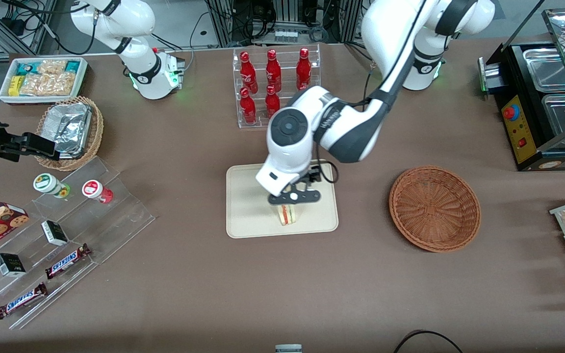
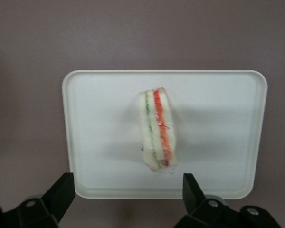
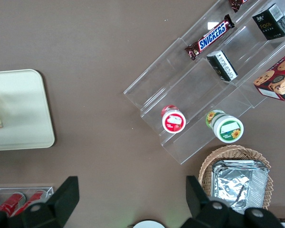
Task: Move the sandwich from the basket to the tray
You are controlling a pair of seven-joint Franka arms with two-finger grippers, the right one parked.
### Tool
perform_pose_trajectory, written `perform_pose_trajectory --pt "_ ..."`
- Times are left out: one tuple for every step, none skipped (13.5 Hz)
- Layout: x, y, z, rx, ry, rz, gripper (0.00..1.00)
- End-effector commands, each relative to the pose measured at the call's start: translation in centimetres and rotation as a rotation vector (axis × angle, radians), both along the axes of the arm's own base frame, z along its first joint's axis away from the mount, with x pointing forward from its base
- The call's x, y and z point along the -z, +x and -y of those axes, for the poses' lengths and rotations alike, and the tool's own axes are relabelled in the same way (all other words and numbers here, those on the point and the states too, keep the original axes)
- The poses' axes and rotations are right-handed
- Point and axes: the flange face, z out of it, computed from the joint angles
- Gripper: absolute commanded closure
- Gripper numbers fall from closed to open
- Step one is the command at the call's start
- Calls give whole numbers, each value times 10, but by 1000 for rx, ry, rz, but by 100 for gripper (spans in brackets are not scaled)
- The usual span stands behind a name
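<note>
Sandwich (image 2: pixel 156 130) on tray (image 2: pixel 99 142), gripper (image 2: pixel 128 202) spread above

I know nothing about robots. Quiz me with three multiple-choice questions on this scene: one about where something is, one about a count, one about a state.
1. Where is the sandwich?
A. in the reddish-brown basket
B. on the tray
C. on the bare table

2. How many red bottles stand in the clear rack?
A. three
B. six
C. eight

3. How is the pincer?
A. open, above the sandwich
B. shut on the sandwich
C. shut on a bottle

Answers:
1 B: it lies on the tray, and the basket holds nothing.
2 B: three farther from the front camera, three nearer.
3 A: its fingers stand wide apart, touching nothing.
</note>
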Motion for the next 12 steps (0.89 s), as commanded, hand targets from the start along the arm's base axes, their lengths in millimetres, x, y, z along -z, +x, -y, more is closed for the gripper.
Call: perform_pose_trajectory --pt "-22 12 -57 87 7 -20 0" --pt "-31 15 -79 139 3 -24 0" --pt "-40 20 -103 162 -3 -25 0" --pt "-48 25 -124 171 -11 -30 0" --pt "-53 31 -149 188 -13 -35 0" --pt "-57 33 -169 226 -18 -41 0" --pt "-61 35 -194 252 -21 -49 0" --pt "-69 37 -220 264 -26 -48 0" --pt "-75 37 -241 286 -35 -48 0" --pt "-82 34 -264 321 -42 -59 0" --pt "-88 30 -281 341 -45 -69 0" --pt "-94 27 -294 335 -46 -75 0"
